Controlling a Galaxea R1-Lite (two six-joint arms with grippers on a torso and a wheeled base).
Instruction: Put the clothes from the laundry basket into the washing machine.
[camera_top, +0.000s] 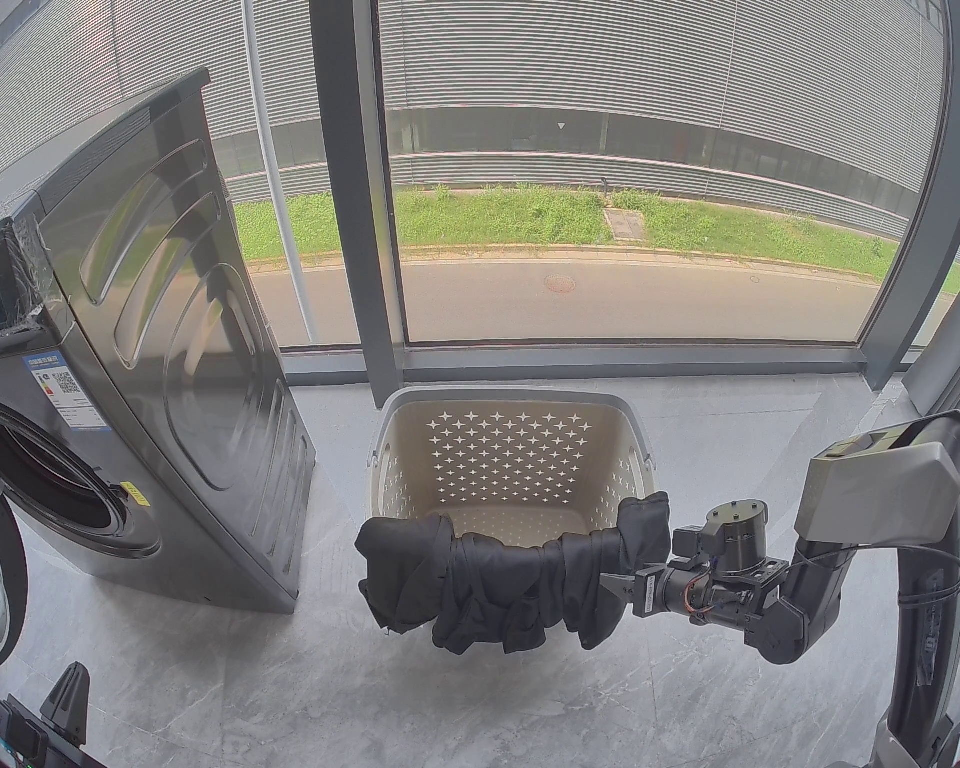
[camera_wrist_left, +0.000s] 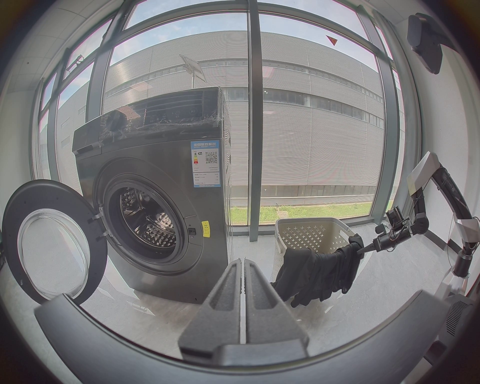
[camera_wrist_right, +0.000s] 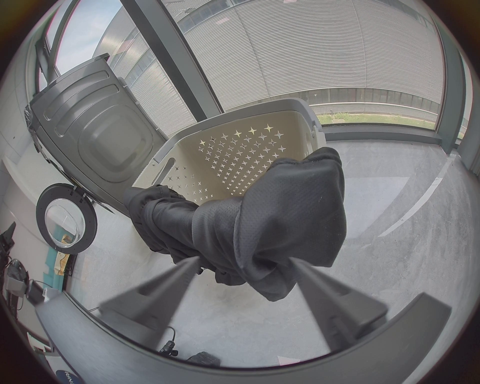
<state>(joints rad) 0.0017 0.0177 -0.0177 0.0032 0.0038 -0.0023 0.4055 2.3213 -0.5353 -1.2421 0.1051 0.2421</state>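
The dark garment (camera_top: 500, 590) draped on the basket's (camera_top: 510, 395) near rim is straddled by the unclenched right gripper (camera_wrist_right: 245, 265); clamping, then carriage left to the washer (camera_top: 150, 350), is judged next.

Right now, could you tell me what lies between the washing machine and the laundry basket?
Bare floor between washing machine and laundry basket, seen in the head view.

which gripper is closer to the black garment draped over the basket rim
Right. The right gripper is at one end of the black garment; the left gripper sits low by the washing machine, well apart.
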